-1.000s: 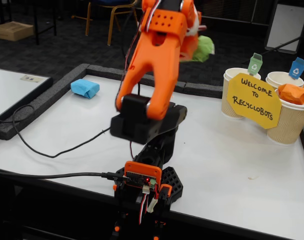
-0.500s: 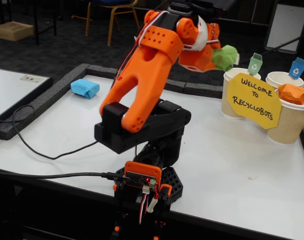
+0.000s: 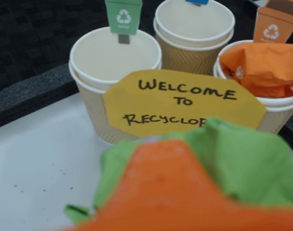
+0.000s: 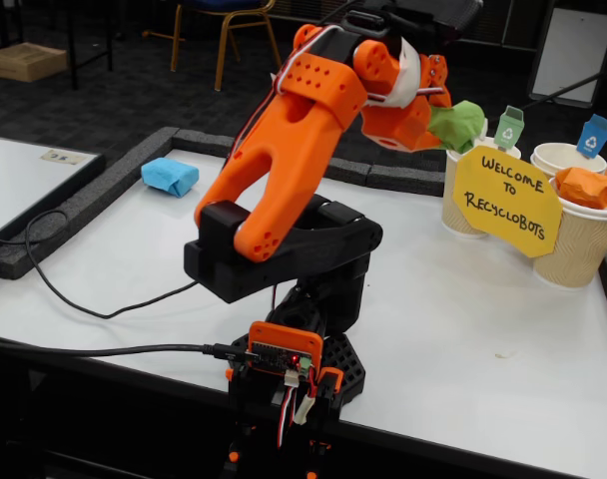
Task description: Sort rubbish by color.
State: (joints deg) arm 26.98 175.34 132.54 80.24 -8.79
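The hand [image 4: 445,122] grips the green wad [image 4: 459,124] in the air, just at nine o'clock of the green-tagged cup [image 3: 115,72]. The orange wad [image 3: 263,67] fills the orange-tagged cup. The blue wad [image 4: 170,176] lies on the bench [image 4: 463,329] at ten o'clock.

The fixed view stands off the bench's [image 4: 463,329] near edge behind the arm's base, looking across and down. The wrist view rides close behind the jaws, facing the paper cups [image 3: 115,72] [image 4: 461,190]; both show the yellow sign [image 3: 185,103] [image 4: 506,200].
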